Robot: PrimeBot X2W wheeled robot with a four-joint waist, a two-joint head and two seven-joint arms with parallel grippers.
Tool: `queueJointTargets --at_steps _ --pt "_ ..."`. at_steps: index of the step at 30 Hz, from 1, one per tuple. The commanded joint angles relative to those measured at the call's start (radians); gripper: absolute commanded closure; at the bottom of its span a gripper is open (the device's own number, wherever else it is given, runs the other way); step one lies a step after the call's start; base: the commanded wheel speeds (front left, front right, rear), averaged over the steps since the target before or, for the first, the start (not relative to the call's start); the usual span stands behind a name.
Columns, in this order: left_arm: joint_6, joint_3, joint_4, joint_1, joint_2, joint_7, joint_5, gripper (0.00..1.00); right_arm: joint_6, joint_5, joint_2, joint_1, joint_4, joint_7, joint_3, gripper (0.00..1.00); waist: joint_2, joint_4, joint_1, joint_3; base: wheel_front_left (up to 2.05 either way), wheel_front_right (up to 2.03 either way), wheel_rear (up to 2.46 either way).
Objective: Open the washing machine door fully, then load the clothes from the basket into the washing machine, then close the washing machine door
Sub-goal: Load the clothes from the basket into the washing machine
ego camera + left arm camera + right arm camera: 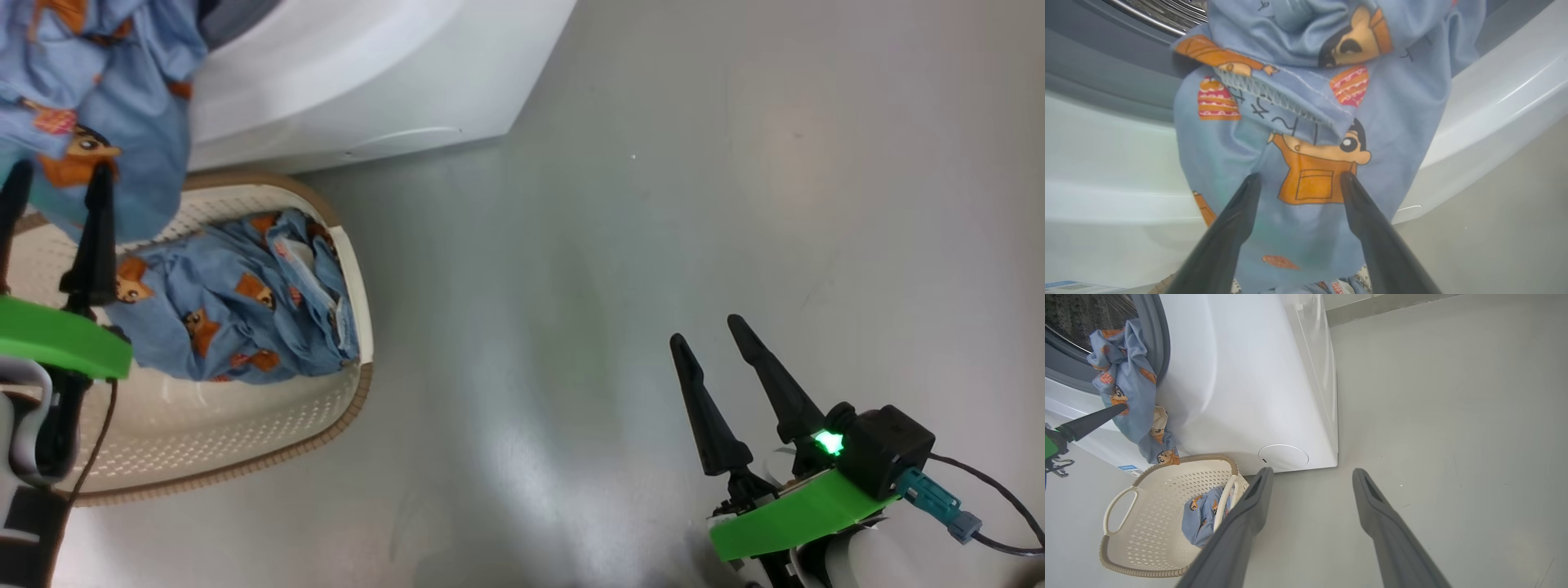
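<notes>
Beside washer [1241,375]: grey floor [1433,396], prob. resin.

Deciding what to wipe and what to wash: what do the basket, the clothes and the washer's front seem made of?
Cream perforated basket: likely moulded plastic, slight sheen, regular holes; brown rim looks woven, possibly imitation. Light blue cartoon-print clothes: thin soft fabric, matte, hanging in folds with a stitched hem. White washing machine front: glossy painted metal or plastic, judging by its highlights; unclear which.

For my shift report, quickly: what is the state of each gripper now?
Left gripper: open, not gripping the clothes.
Right gripper: open, holding nothing.
</notes>
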Motion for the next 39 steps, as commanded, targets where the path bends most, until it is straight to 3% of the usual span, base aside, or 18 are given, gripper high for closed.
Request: queueJointTargets --at_steps 1,10,11,12,13,15,27,39 --pt "-0.002 0.036 -0.005 -0.024 0.048 0.0 -0.012 0.0 0.003 0.011 0.001 0.005 -0.026 -0.005 0.026 0.0 -0.0001 -0.015 0.0 0.025 0.0 0.0 0.0" --pt "-0.002 0.02 0.001 -0.091 0.046 0.004 -0.054 0.03 0.003 0.019 0.001 0.005 -0.033 -0.005 0.035 0.0 -0.0001 -0.028 0.0 0.052 0.0 0.0 0.0" --pt "-0.002 0.02 -0.001 -0.1 0.045 0.004 -0.065 0.2 0.003 0.021 0.001 0.004 -0.034 -0.005 0.035 0.0 -0.0001 -0.029 0.0 0.054 0.0 0.0 0.0" --pt "-0.002 0.019 -0.003 -0.109 0.047 0.004 -0.072 0.49 0.003 0.022 0.001 0.004 -0.033 -0.005 0.035 0.0 -0.0001 -0.029 0.0 0.055 0.0 0.0 0.0" --pt "-0.002 0.018 -0.004 -0.118 0.048 0.004 -0.078 0.61 0.003 0.022 0.001 0.003 -0.032 -0.005 0.034 0.0 -0.0001 -0.029 0.0 0.055 0.0 0.0 0.0" --pt "-0.002 0.011 -0.005 -0.133 0.054 0.003 -0.084 1.0 0.003 0.023 0.001 0.002 -0.03 -0.005 0.032 0.0 -0.0001 -0.028 0.0 0.055 0.0 0.0 0.0" --pt "-0.002 -0.034 -0.034 -0.103 0.05 -0.015 -0.079 1.0 0.003 0.018 0.001 -0.009 0.0 -0.005 0.012 0.0 -0.0001 0.023 0.0 0.004 0.0 0.0 0.0" --pt "-0.002 0.001 -0.163 -0.097 0.06 -0.016 -0.015 1.0 0.003 0.018 0.001 -0.019 0.027 -0.005 0.012 0.0 -0.0001 0.052 0.0 -0.033 0.0 0.0 0.0"
